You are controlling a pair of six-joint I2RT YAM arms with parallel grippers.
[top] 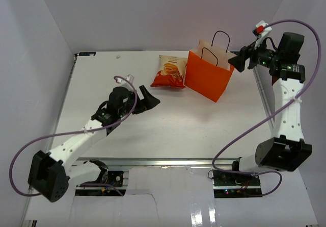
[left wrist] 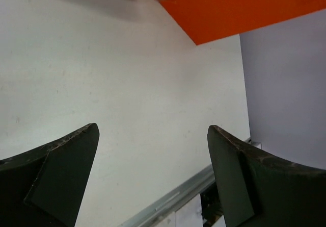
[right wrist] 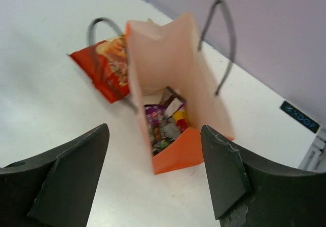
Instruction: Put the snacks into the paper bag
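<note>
**Chip bag out on the table, candies already bagged**

The upright bright orange paper bag (top: 206, 76), with thin black loop handles and a pale inside, stands just below and ahead of the right tool (top: 238, 61), its mouth open towards it. It is thin paper, light and easily tipped or creased. I judge it safer to steady it at a rim or side wall than to push it. The right tool hovers with its jaws spread wide and nothing between them.

The large orange-and-cream chip bag (top: 169, 71) lies flat on the white table (top: 102, 84), right against the paper bag on the side away from the right tool. It is ahead of the left tool (top: 147, 100) and clear of it. It looks light, air-puffed and slippery, with contents that crush, so a gentle pinch on a sealed end seam seems best. The left tool is fully open and empty.

Small wrapped candies (right wrist: 165, 122), purple, yellow, silver and red, lie at the bottom of the paper bag under the right tool.

The chip bag's printing is too blurred to read. A dark tag (right wrist: 299, 117) at the table edge, just beyond the right tool's fingers, carries pale characters I cannot make out.
</note>
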